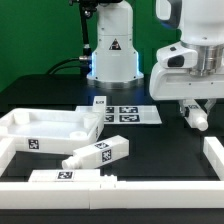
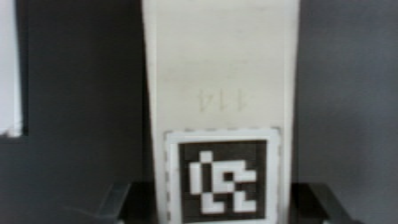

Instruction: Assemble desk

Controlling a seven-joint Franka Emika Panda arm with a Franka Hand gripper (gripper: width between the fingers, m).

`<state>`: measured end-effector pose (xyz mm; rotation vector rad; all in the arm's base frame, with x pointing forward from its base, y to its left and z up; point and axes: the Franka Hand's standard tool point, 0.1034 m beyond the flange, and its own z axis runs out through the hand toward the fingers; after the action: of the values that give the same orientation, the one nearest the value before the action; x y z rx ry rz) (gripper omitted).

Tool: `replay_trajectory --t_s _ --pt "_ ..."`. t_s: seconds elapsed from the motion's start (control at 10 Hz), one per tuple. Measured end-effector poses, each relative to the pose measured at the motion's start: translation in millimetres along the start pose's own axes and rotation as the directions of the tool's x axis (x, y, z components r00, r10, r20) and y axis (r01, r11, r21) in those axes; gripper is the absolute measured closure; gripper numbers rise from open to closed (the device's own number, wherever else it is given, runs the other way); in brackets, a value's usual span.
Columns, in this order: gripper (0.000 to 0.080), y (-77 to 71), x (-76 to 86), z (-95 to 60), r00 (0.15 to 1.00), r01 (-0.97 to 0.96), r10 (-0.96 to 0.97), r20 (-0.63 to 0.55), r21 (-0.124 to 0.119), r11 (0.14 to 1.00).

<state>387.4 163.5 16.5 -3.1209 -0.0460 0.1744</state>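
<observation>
My gripper (image 1: 197, 110) hangs at the exterior view's right, above the black table, shut on a white desk leg (image 1: 201, 121) whose round end sticks out in front of the fingers. In the wrist view this leg (image 2: 214, 90) fills the middle, with its black-and-white tag between the two dark fingers (image 2: 118, 200) of the gripper (image 2: 215, 206). The desk's white rimmed tabletop (image 1: 30, 124) lies at the exterior view's left. Two more tagged legs (image 1: 100, 153) (image 1: 62, 177) lie in front of it.
The marker board (image 1: 125, 112) lies flat at the middle back, in front of the robot base (image 1: 113, 55). Low white border walls run along the front (image 1: 110, 192) and at the exterior view's right (image 1: 215, 160).
</observation>
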Motion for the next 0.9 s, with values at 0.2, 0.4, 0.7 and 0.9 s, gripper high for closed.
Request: replay_trajectory --t_s 0.2,0.4,0.7,0.9 --pt "0.0506 0.3 -0.3 0.6 1.000 0.005 -0.005 0.001 -0.001 1.000" --pt "0.0322 0.5 -0.7 -0.2 1.000 0.006 -0.006 0.006 -0.002 1.000" --pt "0.0162 25.2 21.1 -47.4 0.997 0.055 -0.055 0.058 -0.003 0.998" --pt "0.0152 48.8 50.7 -71.0 0.993 0.106 -0.107 0.043 0.028 0.994"
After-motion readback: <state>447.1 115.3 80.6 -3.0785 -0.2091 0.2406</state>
